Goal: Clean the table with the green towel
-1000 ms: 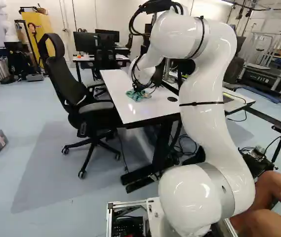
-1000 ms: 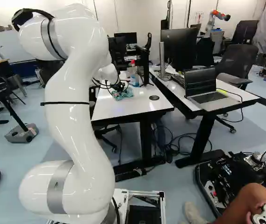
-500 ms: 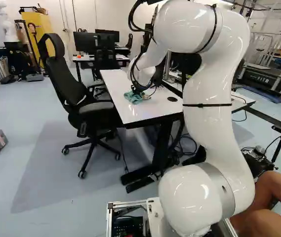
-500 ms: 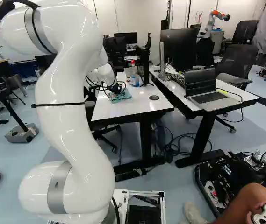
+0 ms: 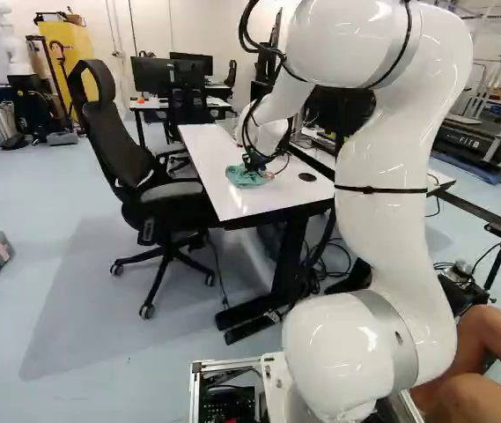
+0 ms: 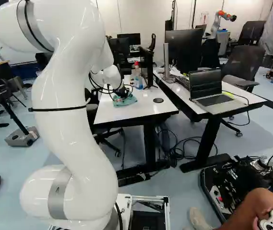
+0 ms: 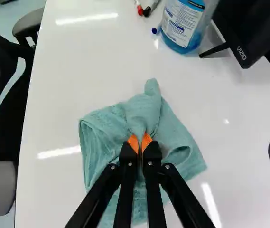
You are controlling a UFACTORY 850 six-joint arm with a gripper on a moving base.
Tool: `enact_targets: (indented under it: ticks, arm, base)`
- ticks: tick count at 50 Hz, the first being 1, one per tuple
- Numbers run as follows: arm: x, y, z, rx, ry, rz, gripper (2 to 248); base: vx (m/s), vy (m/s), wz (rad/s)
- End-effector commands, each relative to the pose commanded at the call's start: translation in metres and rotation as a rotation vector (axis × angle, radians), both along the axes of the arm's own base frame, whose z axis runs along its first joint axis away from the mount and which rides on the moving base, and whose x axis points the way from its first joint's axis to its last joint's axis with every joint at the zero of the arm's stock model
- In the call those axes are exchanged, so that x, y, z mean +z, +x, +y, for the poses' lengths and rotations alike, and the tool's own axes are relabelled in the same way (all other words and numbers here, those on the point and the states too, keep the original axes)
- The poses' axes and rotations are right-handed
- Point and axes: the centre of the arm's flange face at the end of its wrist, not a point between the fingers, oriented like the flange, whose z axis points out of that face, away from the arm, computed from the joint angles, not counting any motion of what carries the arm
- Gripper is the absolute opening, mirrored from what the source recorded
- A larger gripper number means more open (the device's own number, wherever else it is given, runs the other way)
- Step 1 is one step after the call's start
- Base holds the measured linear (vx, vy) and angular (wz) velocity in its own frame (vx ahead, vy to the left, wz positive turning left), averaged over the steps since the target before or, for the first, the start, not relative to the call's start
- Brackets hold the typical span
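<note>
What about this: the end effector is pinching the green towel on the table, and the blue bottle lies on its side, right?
Not quite: the blue bottle stands upright, as the right base view shows. The end effector does pinch the green towel on the table.

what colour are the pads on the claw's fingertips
Orange, seen best in the wrist view.
</note>
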Motion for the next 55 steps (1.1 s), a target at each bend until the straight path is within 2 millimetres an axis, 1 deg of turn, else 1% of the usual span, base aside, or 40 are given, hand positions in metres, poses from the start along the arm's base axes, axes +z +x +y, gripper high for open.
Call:
enact_targets:
  ticks: [12,46,55]
  arm:
    - [0.0,-0.004,-0.021,-0.034,0.0,0.003,28]
    - [0.0,-0.004,-0.08,-0.131,0.0,0.002,28]
    - [0.0,-0.004,-0.084,-0.138,0.0,0.002,28]
  base:
    - [0.0,0.0,0.0]
    - [0.0,0.0,0.0]
    - [0.0,0.0,0.0]
